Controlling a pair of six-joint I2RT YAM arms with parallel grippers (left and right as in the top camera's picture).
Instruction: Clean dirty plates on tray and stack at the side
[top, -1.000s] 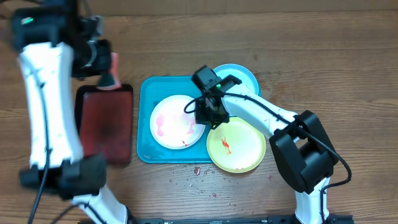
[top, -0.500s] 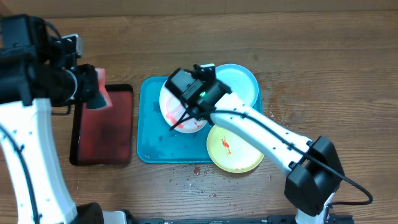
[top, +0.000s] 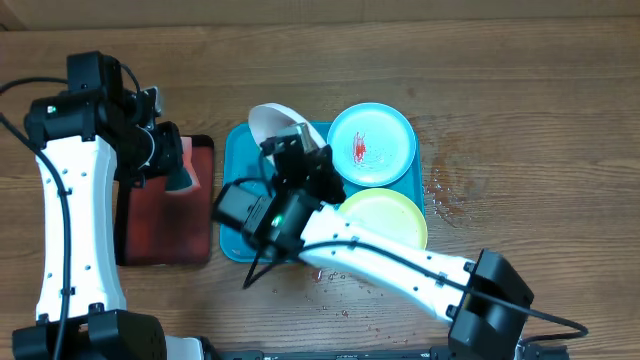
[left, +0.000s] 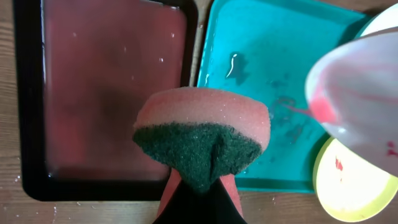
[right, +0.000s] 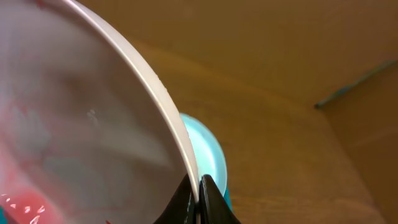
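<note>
My right gripper (top: 298, 138) is shut on the rim of the white plate (top: 272, 120) and holds it lifted and tilted on edge above the back of the teal tray (top: 232, 230). In the right wrist view the jaws (right: 199, 186) pinch the rim of the white plate (right: 81, 124), which has red smears low on its face. The blue-rimmed plate (top: 371, 143), with a red smear, and the green-rimmed plate (top: 390, 215) lie at the tray's right end. My left gripper (left: 199, 196) is shut on a pink and green sponge (left: 202, 134) over the black tray.
The black tray with a red inside (top: 128, 250) lies left of the teal tray. Water and red specks are on the wood in front of and to the right of the teal tray (top: 445, 195). A wet film lies on the teal tray's floor (left: 261, 81).
My right gripper lifted the white plate off the tray and tipped it on edge, the wrist turning. My left arm lowered the sponge over the black tray's right side.
</note>
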